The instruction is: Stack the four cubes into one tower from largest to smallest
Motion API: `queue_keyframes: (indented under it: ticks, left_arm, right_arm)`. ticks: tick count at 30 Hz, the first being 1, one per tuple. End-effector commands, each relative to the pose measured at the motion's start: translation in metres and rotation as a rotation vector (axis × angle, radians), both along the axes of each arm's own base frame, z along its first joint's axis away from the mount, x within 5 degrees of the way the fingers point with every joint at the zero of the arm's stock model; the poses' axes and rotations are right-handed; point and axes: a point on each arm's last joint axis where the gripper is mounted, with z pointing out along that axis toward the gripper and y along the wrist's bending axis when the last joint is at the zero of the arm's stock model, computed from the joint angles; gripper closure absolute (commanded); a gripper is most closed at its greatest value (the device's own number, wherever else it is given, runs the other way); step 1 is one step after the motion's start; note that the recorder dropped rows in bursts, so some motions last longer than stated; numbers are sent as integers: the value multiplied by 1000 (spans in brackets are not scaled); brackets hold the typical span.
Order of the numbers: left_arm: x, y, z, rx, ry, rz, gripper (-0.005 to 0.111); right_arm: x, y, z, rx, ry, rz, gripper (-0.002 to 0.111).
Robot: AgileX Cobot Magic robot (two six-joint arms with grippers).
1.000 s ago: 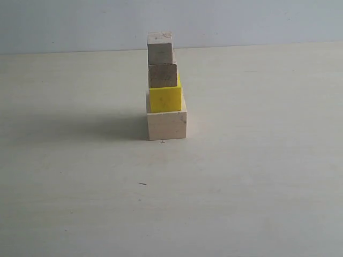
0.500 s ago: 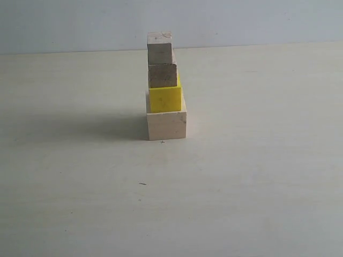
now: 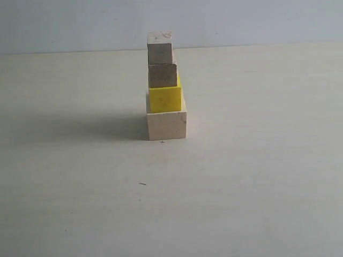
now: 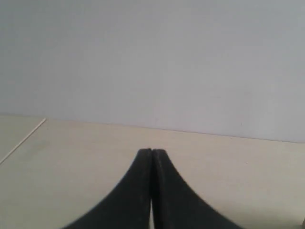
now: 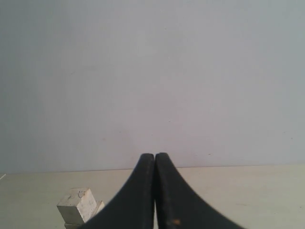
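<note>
The left tool [image 4: 152,151] is closed. Its two black fingers [image 4: 136,195] press flat against each other at the tips, with only a thin line between them. Nothing is held there. The right tool [image 5: 155,155] is closed the same way. Its fingers [image 5: 176,200] touch at the tips and curve apart toward the wrist. It is empty too.

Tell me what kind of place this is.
Probably a robot test bench: a pale tabletop, a blank wall behind it, a tower of cubes, plus the left gripper and right gripper.
</note>
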Motion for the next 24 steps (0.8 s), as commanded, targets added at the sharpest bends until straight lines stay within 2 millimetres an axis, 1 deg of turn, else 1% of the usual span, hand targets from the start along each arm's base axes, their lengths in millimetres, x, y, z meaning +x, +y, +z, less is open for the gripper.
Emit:
queue_keyframes:
  ticks: [1, 6, 11, 15, 18, 24]
  left_arm:
    - [-6, 1, -25, -52, 10, 21, 107]
    - [-11, 0, -57, -55, 36, 28, 107]
    - [-15, 1, -76, -36, 34, 43, 107]
    - [-14, 1, -88, -36, 66, 44, 107]
    - [-14, 1, -89, -37, 68, 42, 107]
    - [-16, -1, -98, -47, 171, 24, 107]
  right_arm:
    - [-1, -1, -1, -12, -2, -4, 108]
    - [-1, -1, -1, -12, -2, -4, 108]
    - [-1, -1, -1, -12, -2, -4, 108]
    - [-1, -1, -1, -12, -2, -4, 108]
    - [-1, -1, -1, -12, -2, -4, 108]
    - [-1, -1, -1, -12, -2, -4, 108]
